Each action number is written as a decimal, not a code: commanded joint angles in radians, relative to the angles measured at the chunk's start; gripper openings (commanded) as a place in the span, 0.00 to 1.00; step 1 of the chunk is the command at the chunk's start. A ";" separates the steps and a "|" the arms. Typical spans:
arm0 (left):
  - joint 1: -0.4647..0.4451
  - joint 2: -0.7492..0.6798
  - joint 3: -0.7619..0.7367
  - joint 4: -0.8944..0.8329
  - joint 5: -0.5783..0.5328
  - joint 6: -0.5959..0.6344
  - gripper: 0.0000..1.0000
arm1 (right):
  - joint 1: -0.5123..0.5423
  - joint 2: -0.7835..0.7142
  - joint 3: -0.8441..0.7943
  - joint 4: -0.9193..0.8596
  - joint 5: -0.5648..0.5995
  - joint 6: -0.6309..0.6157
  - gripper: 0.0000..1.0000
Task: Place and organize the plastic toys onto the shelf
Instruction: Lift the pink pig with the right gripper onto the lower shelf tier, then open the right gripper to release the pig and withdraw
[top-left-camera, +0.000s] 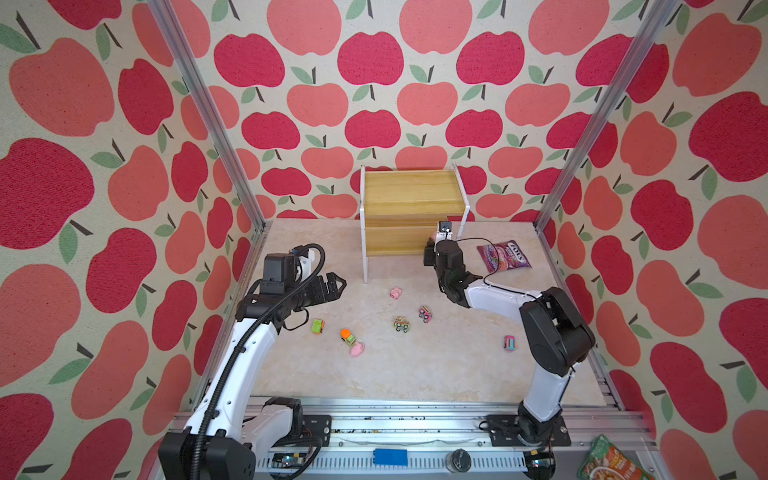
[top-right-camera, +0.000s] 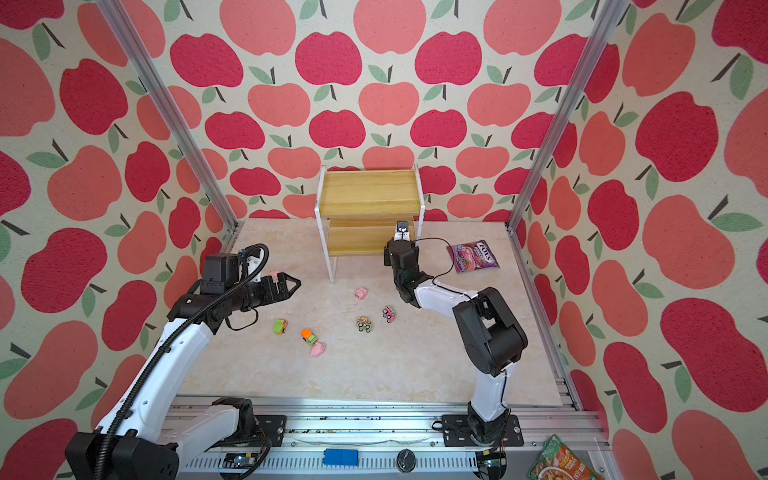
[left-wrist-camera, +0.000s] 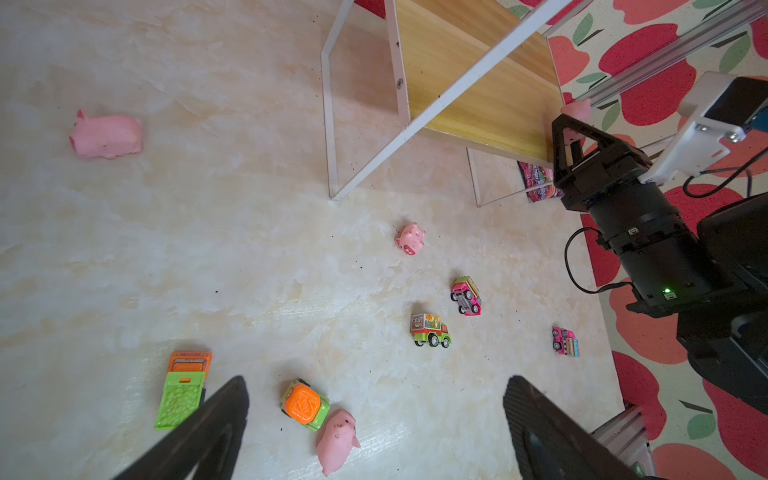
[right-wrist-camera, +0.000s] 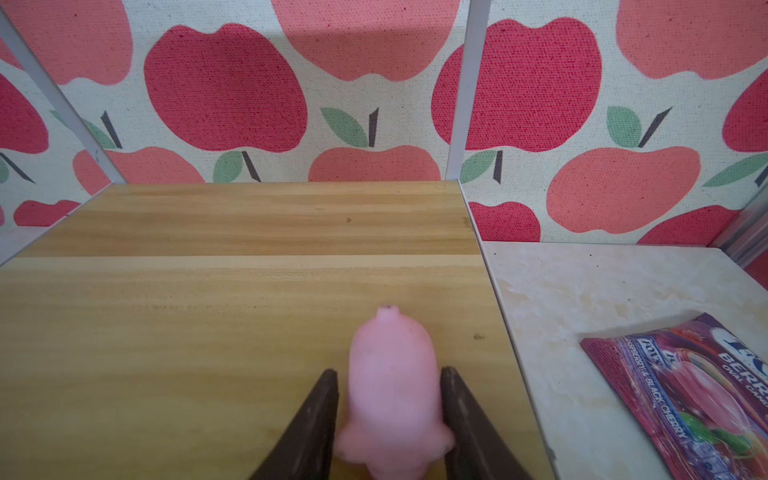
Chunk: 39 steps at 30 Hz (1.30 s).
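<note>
The shelf (top-left-camera: 409, 191) (top-right-camera: 365, 195) stands at the back of the table. My right gripper (right-wrist-camera: 388, 370) (top-left-camera: 430, 245) is over the right end of its lower board (right-wrist-camera: 208, 311), jaws open either side of a pink pig (right-wrist-camera: 390, 374) lying on the wood; a sliver of board shows beside one finger. My left gripper (top-left-camera: 338, 286) (left-wrist-camera: 376, 380) hovers wide open and empty above the table's left. On the table lie a green car (top-left-camera: 318, 326), an orange car (top-left-camera: 348, 336) touching a pig (top-left-camera: 357, 349), another pig (top-left-camera: 396, 293), a striped car (top-left-camera: 401, 323) and two pink cars (top-left-camera: 425, 313) (top-left-camera: 510, 343). A further pig (left-wrist-camera: 106, 135) lies beyond the left gripper.
A purple candy bag (top-left-camera: 503, 257) lies flat on the table right of the shelf, close to the right arm's wrist. Apple-patterned walls enclose three sides. A metal rail (top-left-camera: 415, 419) runs along the front edge, with a snack packet (top-left-camera: 611, 461) at its right end.
</note>
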 joint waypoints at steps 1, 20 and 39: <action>0.009 0.004 -0.012 0.019 0.019 -0.002 0.99 | -0.004 -0.001 0.040 -0.032 -0.017 0.002 0.49; 0.082 -0.014 -0.015 0.025 0.001 -0.011 1.00 | 0.018 -0.304 -0.108 -0.183 -0.122 0.042 0.84; 0.093 0.011 -0.019 -0.012 -0.113 -0.005 1.00 | 0.304 -0.332 -0.283 -0.375 -0.402 0.064 0.75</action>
